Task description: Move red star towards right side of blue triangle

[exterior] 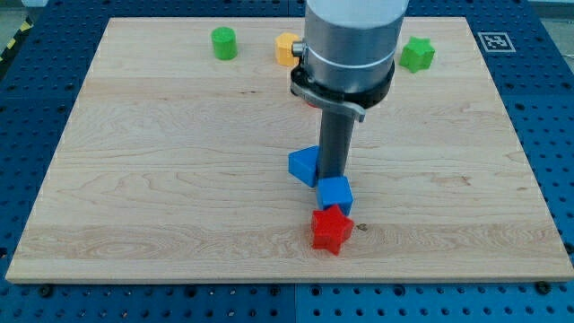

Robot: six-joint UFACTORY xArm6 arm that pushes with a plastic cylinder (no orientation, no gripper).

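The red star (331,230) lies on the wooden board (161,179) near the view's bottom, just right of centre. A blue cube (335,193) touches it from above. The blue triangle (305,166) lies just up and left of the cube. My tip (333,176) comes down between the blue triangle and the blue cube, at the triangle's right side and right at the cube's top edge. The very end of the tip is partly hidden by the cube.
A green cylinder (224,43) stands at the view's top left. An orange block (287,48) is partly hidden behind the arm at the top centre. A green star-like block (416,55) sits at the top right. A small red piece (307,100) peeks from behind the arm.
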